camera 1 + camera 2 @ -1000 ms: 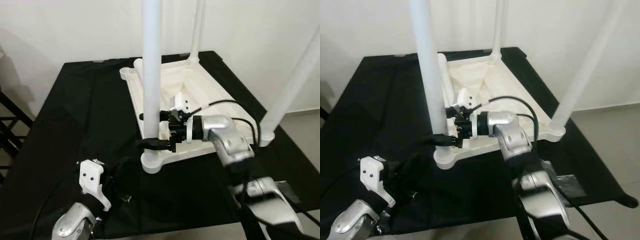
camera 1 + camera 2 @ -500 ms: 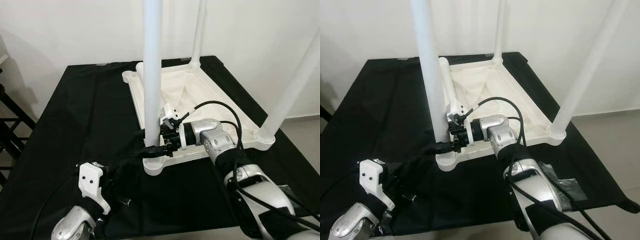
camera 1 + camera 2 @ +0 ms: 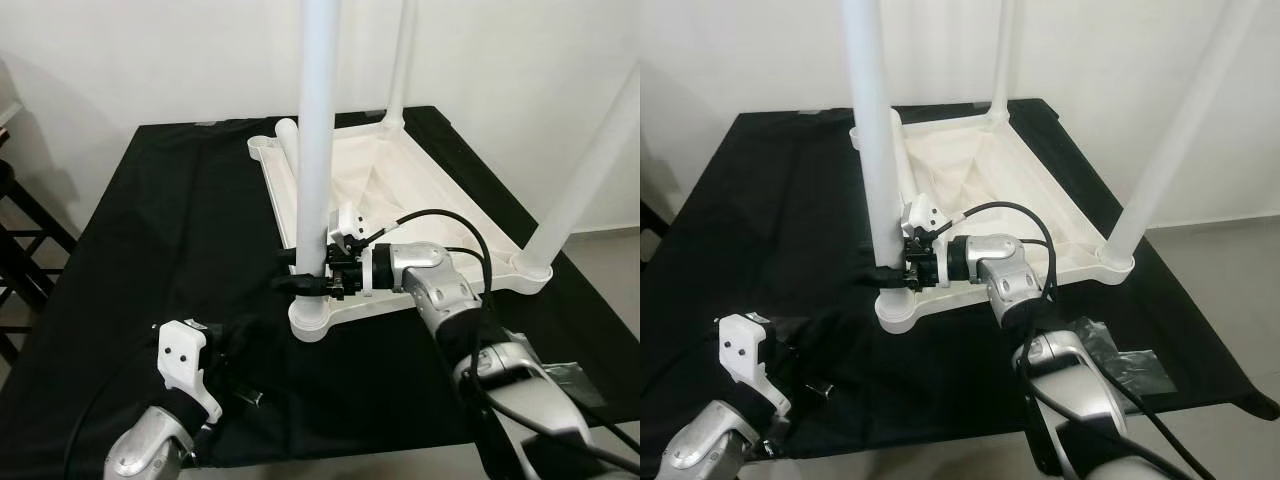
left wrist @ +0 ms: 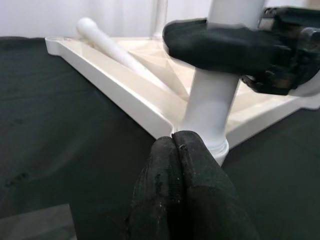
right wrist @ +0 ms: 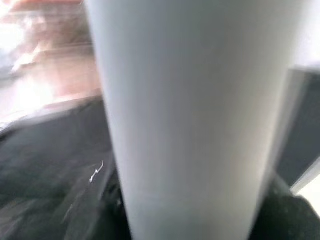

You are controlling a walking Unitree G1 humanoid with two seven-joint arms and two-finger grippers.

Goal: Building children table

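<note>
The white children's table lies upside down, its rim [image 3: 445, 180] on a black cloth. Three white legs stand upright in its corners: the near left leg [image 3: 318, 130], a far leg [image 3: 402, 60] and a right leg [image 3: 590, 170]. A loose leg [image 4: 100, 37] lies along the far left edge. My right gripper [image 3: 305, 270] is shut on the near left leg just above its socket; that leg [image 5: 195, 120] looms close in the right wrist view. My left gripper [image 4: 175, 145] is shut on nothing, low over the cloth in front of that corner.
The black cloth [image 3: 170, 220] covers the whole worktop, with its front edge close to me. A dark frame [image 3: 20, 260] stands off the left side. Grey floor [image 3: 600, 270] and a crumpled plastic sheet [image 3: 1120, 365] lie to the right. A small metal piece [image 3: 820, 388] rests near my left arm.
The camera has shifted a little, so the table sits further right in the picture. My right gripper keeps its hold on the near left leg. The left arm has barely moved.
</note>
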